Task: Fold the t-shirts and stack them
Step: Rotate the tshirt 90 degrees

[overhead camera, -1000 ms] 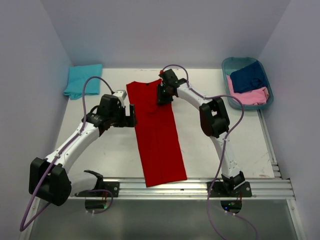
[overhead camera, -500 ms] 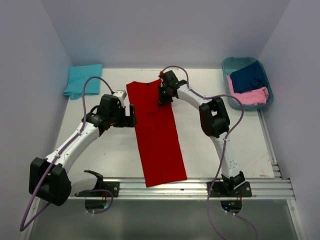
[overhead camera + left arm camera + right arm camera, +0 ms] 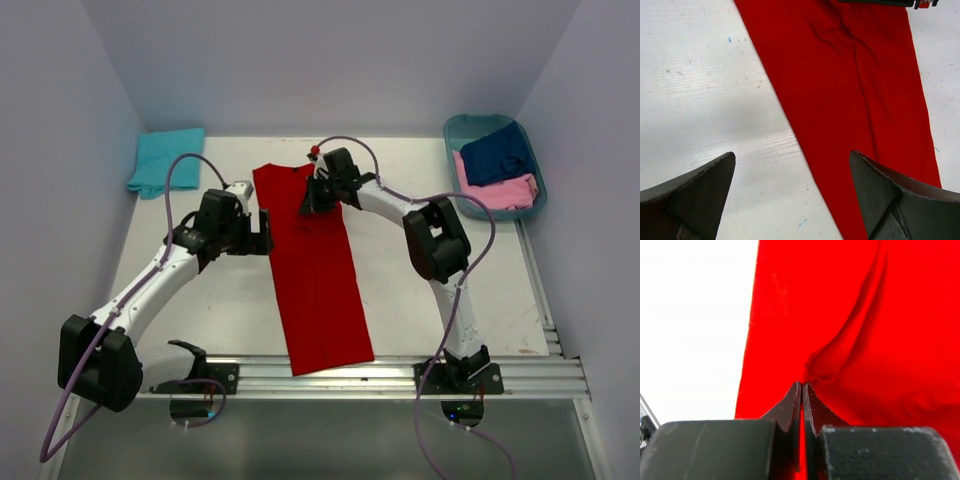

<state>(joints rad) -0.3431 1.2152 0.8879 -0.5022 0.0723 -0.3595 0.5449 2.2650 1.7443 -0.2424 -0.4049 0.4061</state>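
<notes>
- Overhead, a bright red cloth t-shirt (image 3: 318, 290) lies folded into a long narrow strip down the middle of the white table (image 3: 200, 300), with its collar end far from the arm bases.
- Also from above, a turquoise cloth tee (image 3: 165, 160) sits folded in the far left corner, well apart from the red one.
- At the far right, a teal oval plastic basket (image 3: 453, 128) holds two garments. A navy cloth tee (image 3: 497, 153) lies toward the back and a pink cloth tee (image 3: 495, 192) toward the front, the two touching.
- The left gripper (image 3: 262, 232) hovers just beside the strip's left edge. The right gripper (image 3: 310, 203) is down on the strip near the collar end.
- Left wrist view: the left gripper (image 3: 792, 156) is spread wide with nothing between its fingers. One finger is over bare table, the other over red cloth.
- Right wrist view: the right gripper (image 3: 802, 386) is clenched, apparently nipping a small ridge of the red cloth, with creases running away from the tips. How much cloth is caught is hard to tell.
</notes>
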